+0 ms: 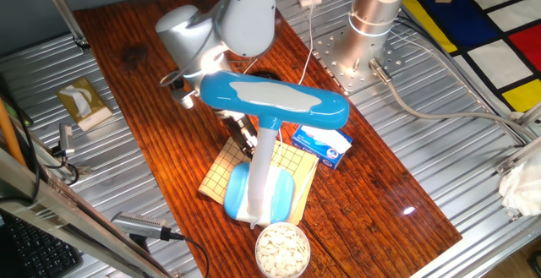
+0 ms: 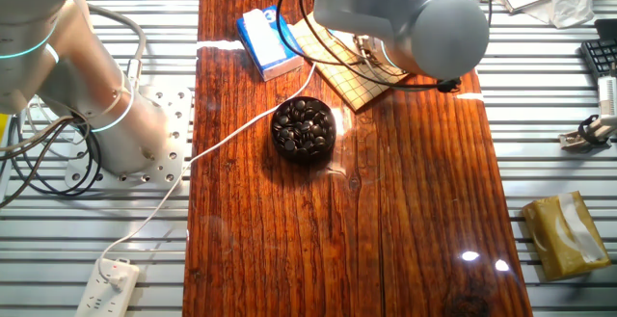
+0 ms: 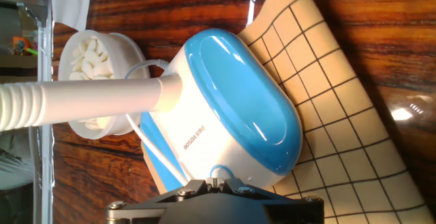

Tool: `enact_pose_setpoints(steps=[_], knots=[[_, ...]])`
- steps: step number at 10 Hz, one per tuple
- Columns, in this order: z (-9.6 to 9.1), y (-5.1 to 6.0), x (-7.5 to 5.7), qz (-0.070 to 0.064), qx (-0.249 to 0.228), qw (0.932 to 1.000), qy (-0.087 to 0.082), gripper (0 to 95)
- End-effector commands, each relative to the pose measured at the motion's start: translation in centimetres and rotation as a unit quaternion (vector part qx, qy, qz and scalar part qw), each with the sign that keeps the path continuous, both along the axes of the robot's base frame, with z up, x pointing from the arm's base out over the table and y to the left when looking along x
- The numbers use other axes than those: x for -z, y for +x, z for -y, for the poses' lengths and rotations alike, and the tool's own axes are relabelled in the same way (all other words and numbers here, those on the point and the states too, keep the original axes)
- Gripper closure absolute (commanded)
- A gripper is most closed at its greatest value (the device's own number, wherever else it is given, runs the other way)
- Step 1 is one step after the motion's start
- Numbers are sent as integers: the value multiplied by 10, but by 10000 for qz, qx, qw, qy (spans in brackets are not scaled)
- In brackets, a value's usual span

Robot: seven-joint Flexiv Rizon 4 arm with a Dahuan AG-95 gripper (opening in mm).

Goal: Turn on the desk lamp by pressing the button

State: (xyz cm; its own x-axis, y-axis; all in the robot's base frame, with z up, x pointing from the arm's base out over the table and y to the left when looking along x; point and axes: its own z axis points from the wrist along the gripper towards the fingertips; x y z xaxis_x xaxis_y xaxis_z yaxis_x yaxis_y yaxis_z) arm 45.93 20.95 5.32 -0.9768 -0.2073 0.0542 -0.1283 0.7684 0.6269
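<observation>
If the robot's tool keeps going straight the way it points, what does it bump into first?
Most likely the lamp's base. The hand view looks along the tool straight at the base, near the small round button at its edge. How far off it is cannot be told.

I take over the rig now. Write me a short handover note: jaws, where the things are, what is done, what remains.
Gripper: low at the lamp base, on its near edge. The jaws are shut.
Lamp: upright on the grid mat; a bowl of white pieces is beside the base.
Done: approach to the base.
Left: the head shows no light, so the button press is still to confirm or do.
</observation>
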Motion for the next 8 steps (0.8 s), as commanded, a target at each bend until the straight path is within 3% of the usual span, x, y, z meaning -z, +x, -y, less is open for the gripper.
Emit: enact_pose_setpoints(steps=[1,8], knots=[[7,2,-8,-26,-21,10000,-13,950],[16,6,-14,-3,-159,9994,-292,950]])
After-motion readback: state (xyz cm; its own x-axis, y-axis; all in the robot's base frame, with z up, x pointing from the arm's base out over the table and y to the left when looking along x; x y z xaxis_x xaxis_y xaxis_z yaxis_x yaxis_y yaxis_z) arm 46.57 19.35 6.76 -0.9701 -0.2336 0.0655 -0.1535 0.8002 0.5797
